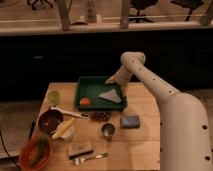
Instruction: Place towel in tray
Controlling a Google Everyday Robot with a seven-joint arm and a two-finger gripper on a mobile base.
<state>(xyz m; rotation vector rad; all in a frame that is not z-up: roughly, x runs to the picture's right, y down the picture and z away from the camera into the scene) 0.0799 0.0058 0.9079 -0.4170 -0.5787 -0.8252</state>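
camera view: the towel [110, 95] lies flat inside the tray [81, 85], right of centre, beside a small orange-red object [85, 101]. the claw [113, 80] sits at the tray's far right rim, just above the cloth; you cannot tell how its jaws stand or whether it touches the towel. by your view, the placing looks done, with only pulling the arm clear of the table [145, 145] left.

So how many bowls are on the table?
2. A dark bowl sits at the left edge; a red bowl is at the front-left corner. None seem hidden. The gripper is over the tray's back right corner.
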